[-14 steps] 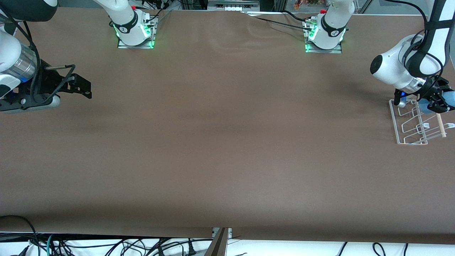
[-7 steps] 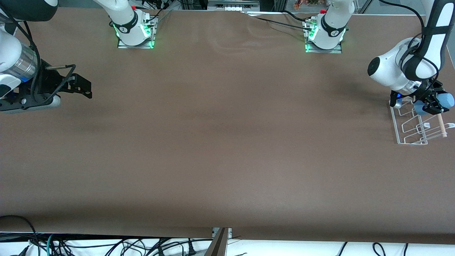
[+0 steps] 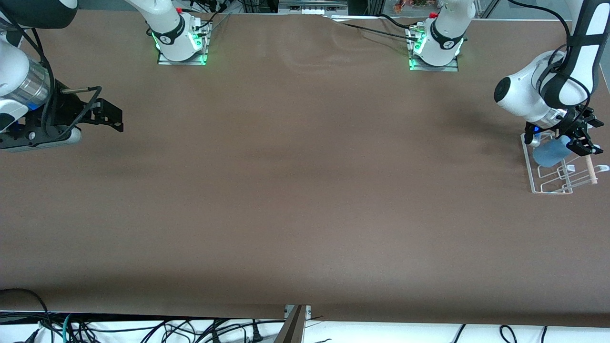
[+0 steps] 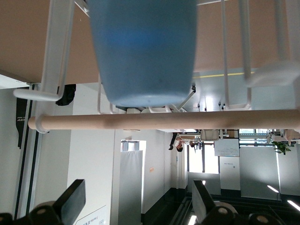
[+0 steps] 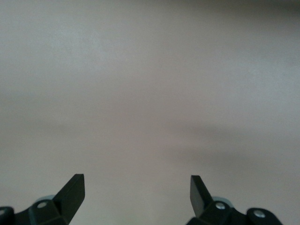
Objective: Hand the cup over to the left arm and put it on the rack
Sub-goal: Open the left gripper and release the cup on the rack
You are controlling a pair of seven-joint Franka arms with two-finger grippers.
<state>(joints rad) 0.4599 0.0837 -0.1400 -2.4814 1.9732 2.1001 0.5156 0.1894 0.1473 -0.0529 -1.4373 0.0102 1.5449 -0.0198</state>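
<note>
The light-blue cup (image 3: 548,154) lies tilted in the white wire rack (image 3: 553,186) at the left arm's end of the table. In the left wrist view the cup (image 4: 143,47) rests among the rack's loops (image 4: 56,51), just past the pale wooden rod (image 4: 164,120). My left gripper (image 3: 584,143) hangs over the rack beside the cup; in its wrist view the gripper (image 4: 138,201) is open and holds nothing. My right gripper (image 3: 108,117) waits over the right arm's end of the table, and it shows open and empty in its own view (image 5: 137,192).
The rack's wooden rod (image 3: 591,169) runs along the rack's side toward the table's end edge. Both arm bases (image 3: 181,38) stand along the edge of the brown table that is farthest from the front camera. Cables hang below the table's near edge.
The left gripper held the cup over the rack; it has let go. The cup now lies lower in the rack, and the gripper stands open. The right arm has not moved.
</note>
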